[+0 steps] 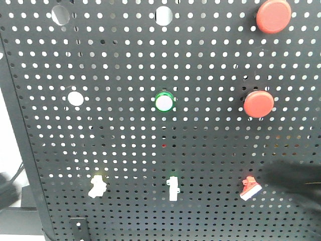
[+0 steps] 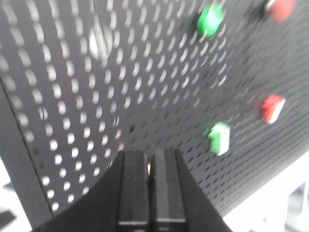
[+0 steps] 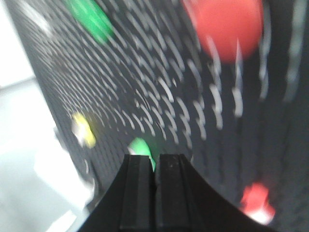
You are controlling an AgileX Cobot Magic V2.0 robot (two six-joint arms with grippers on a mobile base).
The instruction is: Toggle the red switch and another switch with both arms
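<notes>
1. Two grippers, both pressed closed and holding nothing. The left gripper (image 2: 150, 162) shows its black fingers flat together; the right gripper (image 3: 156, 164) looks the same in its own blurred view.
2. Past the left fingertips stands a black pegboard (image 2: 72, 96). A green-based toggle (image 2: 219, 137) sits up and to the right of the tips, and the red switch (image 2: 273, 107) lies further right.
3. From the right wrist, the red switch is low and to the right of the tips, apart from them. The other switch (image 3: 83, 129), pale yellow at its base, lies off to the left.
4. From the front, the bottom row runs yellow, green, red. In the left wrist view we cannot find the yellow one; it may be hidden behind the fingertips. A dark smear we take for the right arm (image 1: 296, 181) lies just beside the red switch; we cannot tell if they touch.
5. Higher up are two round red push buttons (image 1: 258, 104) and a green-ringed button (image 1: 164, 102), none of them targets.
6. We judge this to be the retreat, after the toggling. Next, both arms must draw away and leave the switches as they are, keeping clear of the green toggle between them.
</notes>
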